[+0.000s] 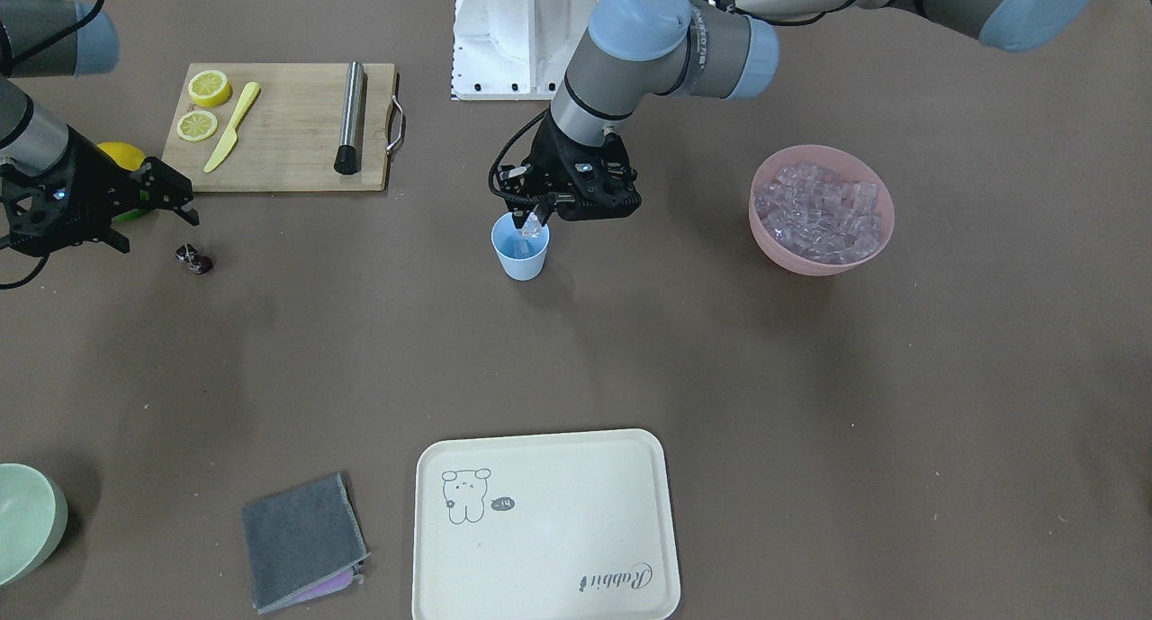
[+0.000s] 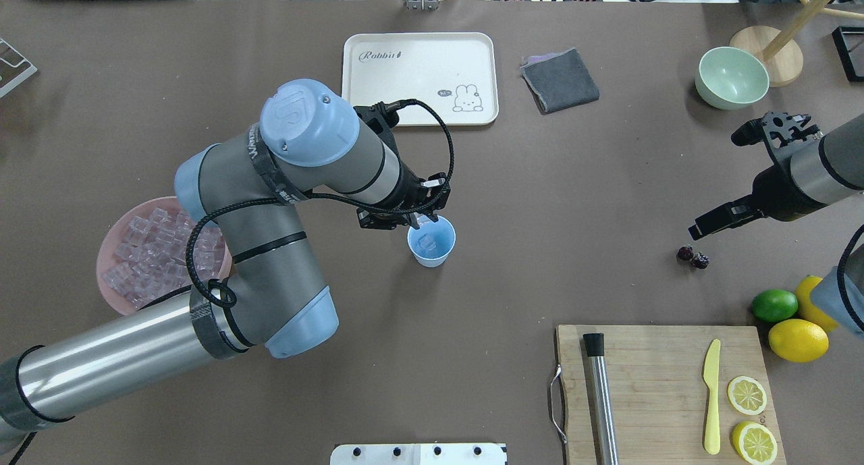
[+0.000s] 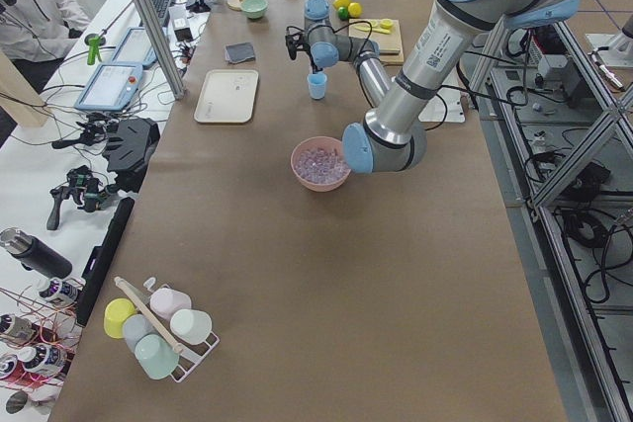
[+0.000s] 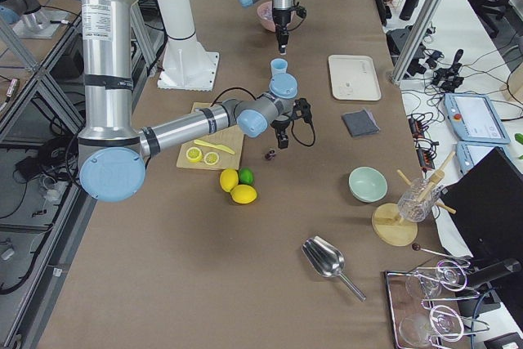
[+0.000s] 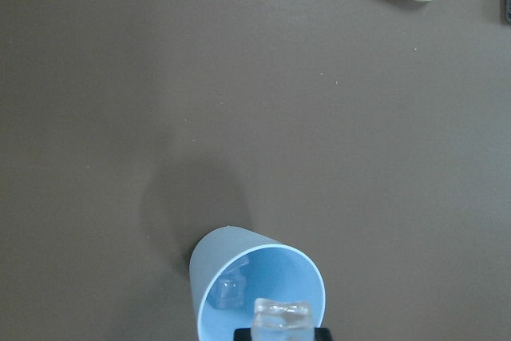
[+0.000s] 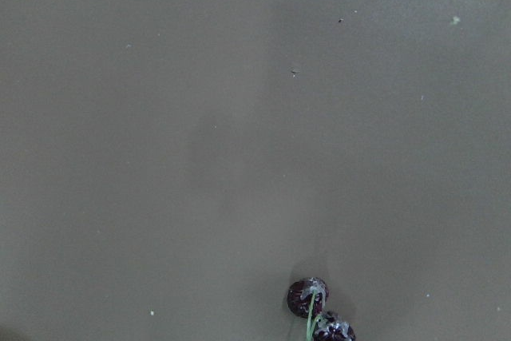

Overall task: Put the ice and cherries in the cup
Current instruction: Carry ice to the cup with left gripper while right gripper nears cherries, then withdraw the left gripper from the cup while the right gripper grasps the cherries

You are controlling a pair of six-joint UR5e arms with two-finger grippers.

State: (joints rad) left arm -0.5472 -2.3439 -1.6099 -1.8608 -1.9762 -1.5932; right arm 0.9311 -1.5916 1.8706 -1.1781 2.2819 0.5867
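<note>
Cup: pale blue, upright on the brown table near its middle, in front of the robot's base. One ice cube lies on its floor.

Left gripper hangs right over the cup's mouth, its fingers pinching a second clear cube. That cube sits just above the rim and has not been let go.

Remaining ice is heaped in the pink bowl, well apart from the cup on the left arm's side.

Cherries: a dark pair with a green stem, lying on the bare table well apart from the cup on the right arm's side. Right gripper is above and near them, fingers spread wide, touching nothing.

Beyond the cherries are a lime and two whole lemons, then a wooden cutting board. The cream tray lies across the table from the robot.
</note>
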